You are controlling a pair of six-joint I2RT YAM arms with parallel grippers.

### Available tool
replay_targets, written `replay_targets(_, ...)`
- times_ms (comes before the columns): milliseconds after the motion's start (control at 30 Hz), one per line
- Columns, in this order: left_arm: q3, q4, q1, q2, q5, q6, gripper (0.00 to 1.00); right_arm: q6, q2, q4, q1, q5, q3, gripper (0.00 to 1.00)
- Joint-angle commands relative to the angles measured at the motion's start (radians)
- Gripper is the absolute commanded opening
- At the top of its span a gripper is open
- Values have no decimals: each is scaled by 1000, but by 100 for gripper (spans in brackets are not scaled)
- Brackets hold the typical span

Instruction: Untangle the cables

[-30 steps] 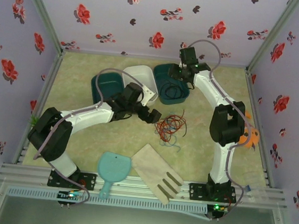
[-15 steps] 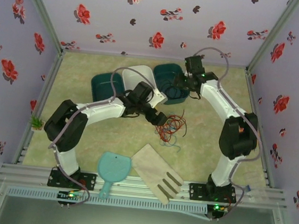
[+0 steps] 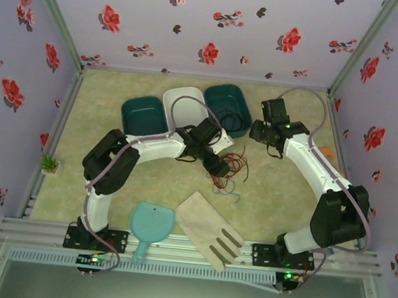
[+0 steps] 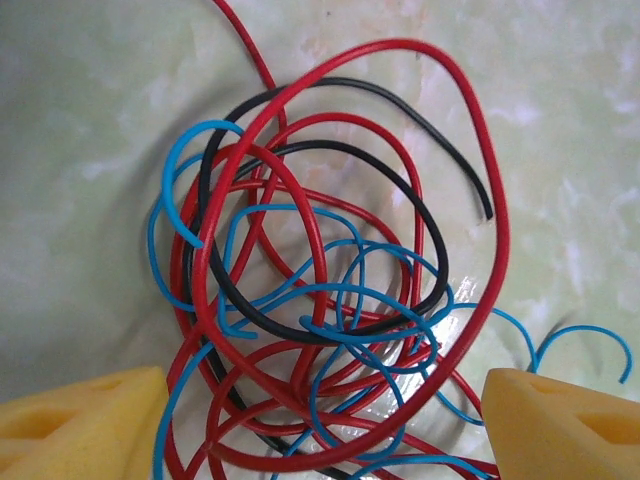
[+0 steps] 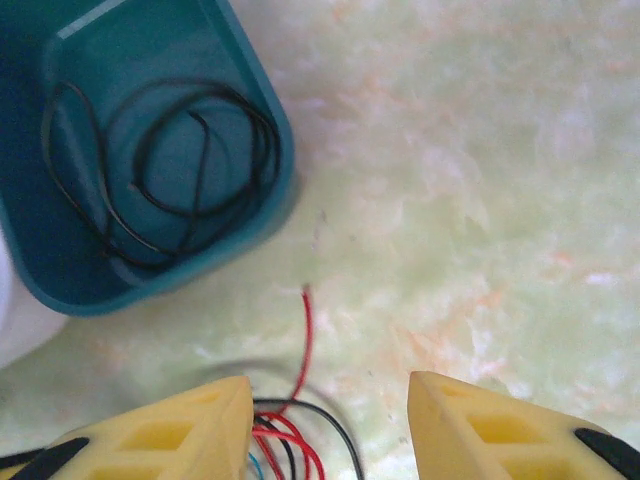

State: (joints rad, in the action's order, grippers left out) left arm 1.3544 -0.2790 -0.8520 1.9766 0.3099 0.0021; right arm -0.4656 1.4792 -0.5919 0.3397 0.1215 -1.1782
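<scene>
Standing by the rig, I am looking at a green marbled table (image 3: 272, 199) with the two arms bending in toward its middle. The left arm (image 3: 149, 146) is reaching right, and the right arm (image 3: 318, 169) is curving in from the right side.

Three bins are sitting in a row at the far side: a teal bin (image 3: 142, 114) on the left, a white bin (image 3: 182, 104) in the middle and a second teal bin (image 3: 229, 102) on the right. That right one is holding a coiled black cable (image 5: 200, 140). A wooden fork (image 3: 212, 229) and a teal scoop (image 3: 152, 226) are lying at the near edge.

The left gripper (image 4: 325, 400) is hanging over the tangle (image 3: 229, 168) at the table's centre, its fingers spread wide to either side of it. The right gripper (image 5: 330, 420) is hovering just near the right teal bin, jaws apart and pinching nothing.

In the tangle, a red cable (image 4: 497, 250) is looping around a black one (image 4: 487, 205) and a blue one (image 4: 166, 185), all lying interlaced on the table.
</scene>
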Motion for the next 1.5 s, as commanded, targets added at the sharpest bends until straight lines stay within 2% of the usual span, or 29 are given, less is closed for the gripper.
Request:
replay_targets(0,40,-53,-9,34,-60,36,80,-45,-27,-50,-8,4,68,44)
replay_targets(100,53,-67,-14,54,-83,40,78,-58,-26,-59,-16,-22,110,43)
replay_targets(167,56,-75,-14,64,-93,40,72,-63,-23,-62,-19,-41,135,42)
replay_targets(367,33,-58,-16,68,-98,29,42,-79,1,-30,-25,-124,210,40)
replay_targets(567,2,-27,-15,53,-98,16,16,-102,32,60,-26,-229,276,40)
replay_targets(700,-22,1,-16,34,-97,11,1,-98,63,90,-26,-252,291,40)
replay_targets(1000,-90,71,-12,-37,-97,6,0,-98,92,116,-33,-256,317,39)
replay_targets(1200,-150,131,-1,-124,-103,-3,0,-93,0,91,-58,-265,327,41)
replay_targets(1467,-198,154,10,-211,-113,24,0,-85,-116,126,-112,-350,365,45)
